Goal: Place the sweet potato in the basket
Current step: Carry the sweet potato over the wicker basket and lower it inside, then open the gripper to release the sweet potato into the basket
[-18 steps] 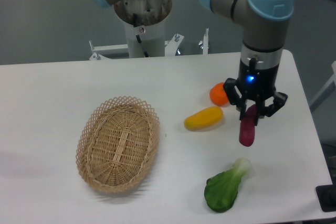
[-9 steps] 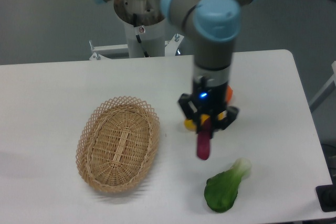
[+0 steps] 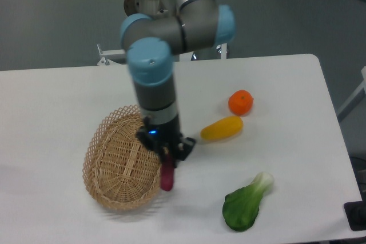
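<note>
My gripper (image 3: 167, 154) is shut on the sweet potato (image 3: 167, 175), a slim magenta-purple tuber that hangs down from the fingers. It hangs over the right rim of the basket (image 3: 117, 161), an oval tan wicker basket with a lacy looped rim at the left of the table. The basket holds nothing that I can see. The top end of the sweet potato is hidden between the fingers.
A yellow-orange oblong fruit (image 3: 222, 128) lies right of the gripper, with a round orange (image 3: 241, 102) behind it. A green leafy vegetable (image 3: 246, 203) lies at the front right. The arm's base (image 3: 154, 21) stands at the back.
The gripper has carried the sweet potato leftward, from the right side of the table past the yellow-orange fruit to the basket's right rim.
</note>
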